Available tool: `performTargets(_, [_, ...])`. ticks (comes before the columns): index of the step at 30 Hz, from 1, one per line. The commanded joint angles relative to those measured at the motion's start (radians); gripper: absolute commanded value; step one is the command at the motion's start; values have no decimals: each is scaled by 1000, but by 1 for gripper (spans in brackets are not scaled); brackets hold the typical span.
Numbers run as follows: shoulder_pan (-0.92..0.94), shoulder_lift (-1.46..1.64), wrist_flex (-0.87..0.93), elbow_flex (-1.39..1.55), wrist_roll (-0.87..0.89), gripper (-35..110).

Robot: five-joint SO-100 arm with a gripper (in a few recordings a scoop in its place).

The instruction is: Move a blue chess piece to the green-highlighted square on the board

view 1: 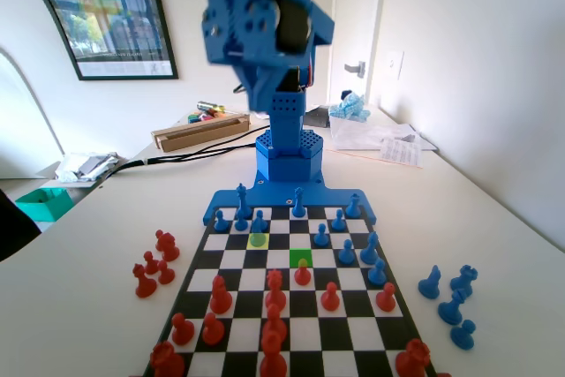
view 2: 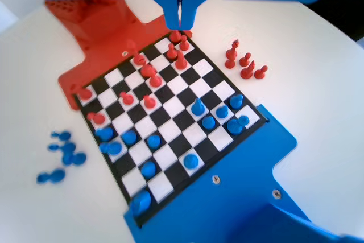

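Observation:
The board lies in front of the blue arm's base. Its green-highlighted square is bare, and a red pawn stands just in front of it. A paler yellow square lies to its left, with a blue chess piece right behind it. More blue pawns line the right side. In the wrist view my gripper hangs high over the board's far end, shut and holding nothing. Blue pawns stand well below it.
Red pieces fill the near half of the board in the fixed view. Several red pieces stand off the board on the left, and several blue ones on the right. Boxes and papers lie on the table behind the arm.

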Motion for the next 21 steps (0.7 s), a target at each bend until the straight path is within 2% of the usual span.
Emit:
performTargets(1, [37,-40,-57,6,6,1])
performTargets(12, [84,-164,-192,117,-54,7])
performTargets(21, [78,-173,-298,229,-224,10])
